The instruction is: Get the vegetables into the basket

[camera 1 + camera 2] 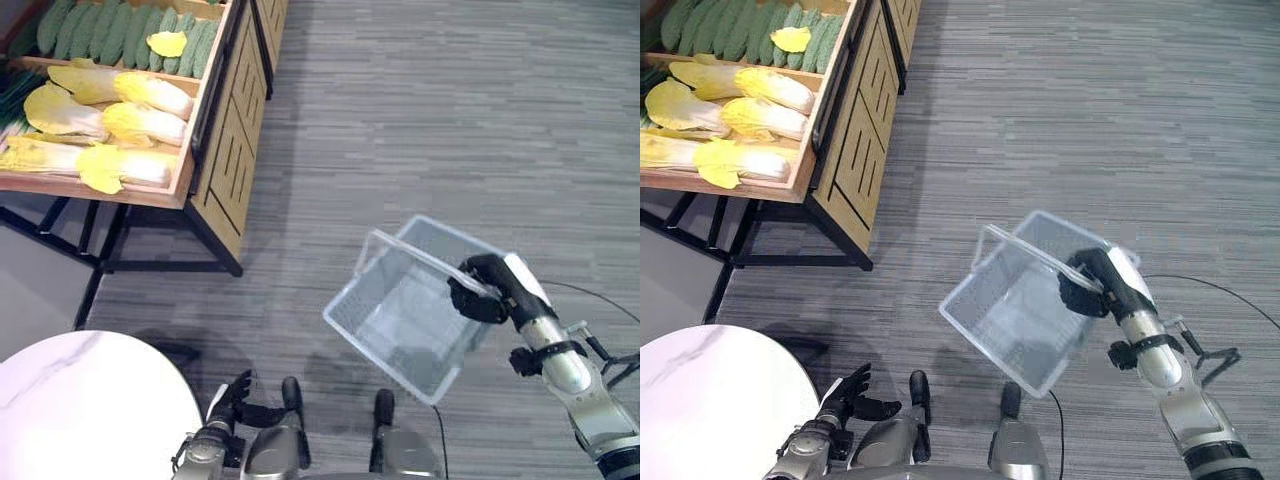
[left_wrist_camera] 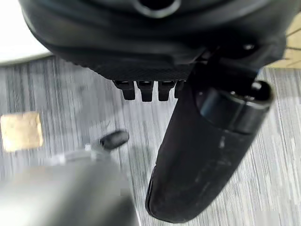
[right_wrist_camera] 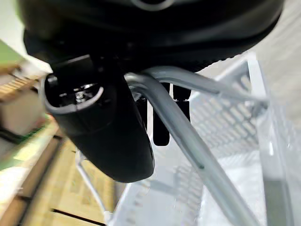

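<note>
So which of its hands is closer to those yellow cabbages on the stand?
Left. The left hand hangs low beside the round table, below the cabbages; the right hand holds the basket far off right.

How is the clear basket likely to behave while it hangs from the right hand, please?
The basket is probably light: it looks empty and thin-walled. It likely swings easily, since the right hand holds it by its handle alone and it hangs tilted. Its mesh walls may flex under load.

A wooden produce stand (image 1: 215,150) at far left holds pale yellow cabbages (image 1: 110,120) in its near tray and green cucumbers (image 1: 110,30) behind them. It stands on grey striped floor (image 1: 420,120).
</note>
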